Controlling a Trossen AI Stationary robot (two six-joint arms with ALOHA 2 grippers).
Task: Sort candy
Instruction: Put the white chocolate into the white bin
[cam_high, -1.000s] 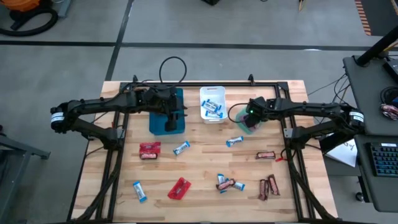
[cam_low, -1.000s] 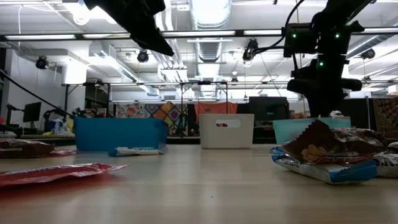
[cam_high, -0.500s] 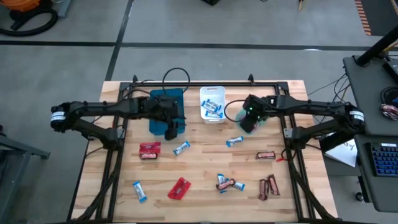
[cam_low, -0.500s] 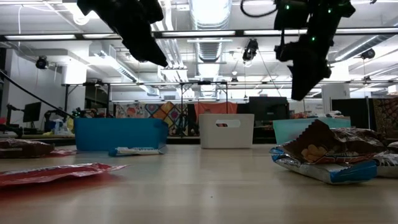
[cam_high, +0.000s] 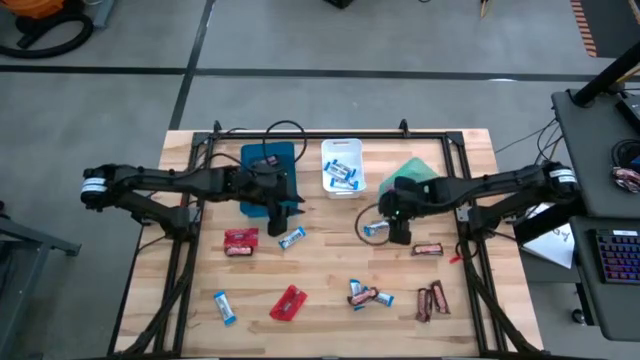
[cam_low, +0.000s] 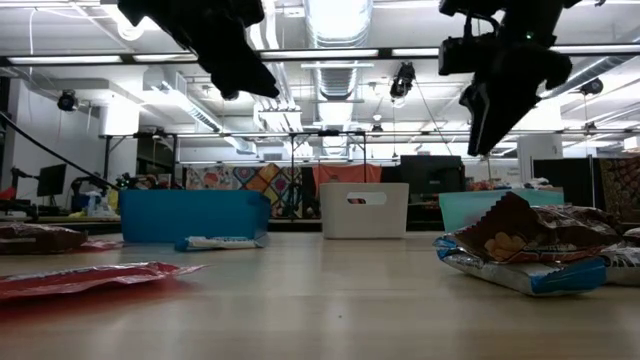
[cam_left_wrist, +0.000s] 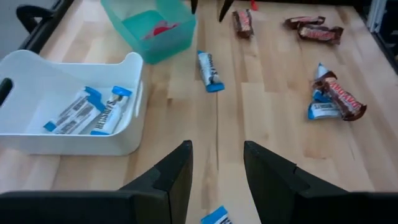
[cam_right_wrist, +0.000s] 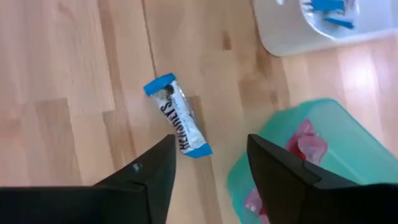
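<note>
Right gripper (cam_right_wrist: 208, 162), fingers apart, hovers at centre frame over a blue-and-white bar (cam_right_wrist: 179, 125) on the bench (cam_high: 330, 270); off-centre, it could nudge it aside. Left gripper (cam_left_wrist: 216, 165) moves lower, part open, centre-left.

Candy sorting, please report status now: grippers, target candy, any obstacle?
Right gripper open above blue-and-white bar, nothing held. Left gripper part open, empty, near blue tray. No obstacle between right gripper and bar.
</note>
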